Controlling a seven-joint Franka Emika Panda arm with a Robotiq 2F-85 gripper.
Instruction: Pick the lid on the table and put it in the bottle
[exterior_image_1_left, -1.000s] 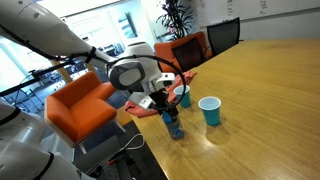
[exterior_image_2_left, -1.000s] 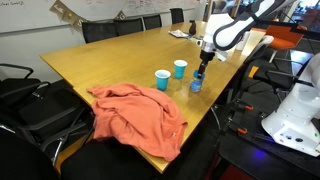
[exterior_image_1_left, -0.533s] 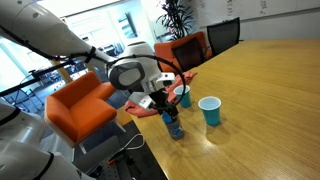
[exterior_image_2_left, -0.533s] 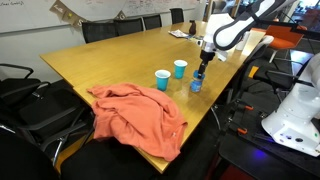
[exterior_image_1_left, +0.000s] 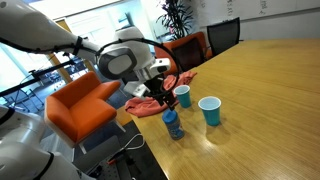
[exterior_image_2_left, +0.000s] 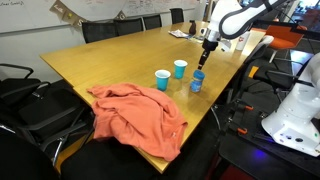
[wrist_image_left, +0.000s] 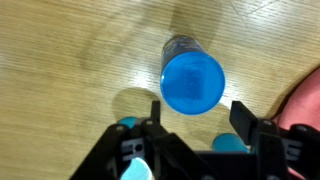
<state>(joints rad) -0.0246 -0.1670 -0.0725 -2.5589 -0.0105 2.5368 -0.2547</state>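
Observation:
The bright-blue lid (wrist_image_left: 192, 82) sits on top of the short clear bottle (exterior_image_1_left: 173, 124), which stands on the wooden table (exterior_image_1_left: 270, 90) near its edge. It also shows in an exterior view (exterior_image_2_left: 196, 82). My gripper (exterior_image_1_left: 163, 98) hangs just above the bottle, open and empty, apart from the lid. In the wrist view its two fingers (wrist_image_left: 198, 112) straddle empty space just below the lid. In an exterior view the gripper (exterior_image_2_left: 204, 62) is above the bottle.
Two light-blue cups (exterior_image_1_left: 183, 95) (exterior_image_1_left: 210, 110) stand close beside the bottle, also seen from the far side (exterior_image_2_left: 162, 79) (exterior_image_2_left: 180, 69). An orange cloth (exterior_image_2_left: 140, 115) lies on the table's near part. Orange chairs (exterior_image_1_left: 80, 105) stand past the table edge.
My gripper has risen clear of the lid, leaving it on the bottle. The bottle and cups have not moved.

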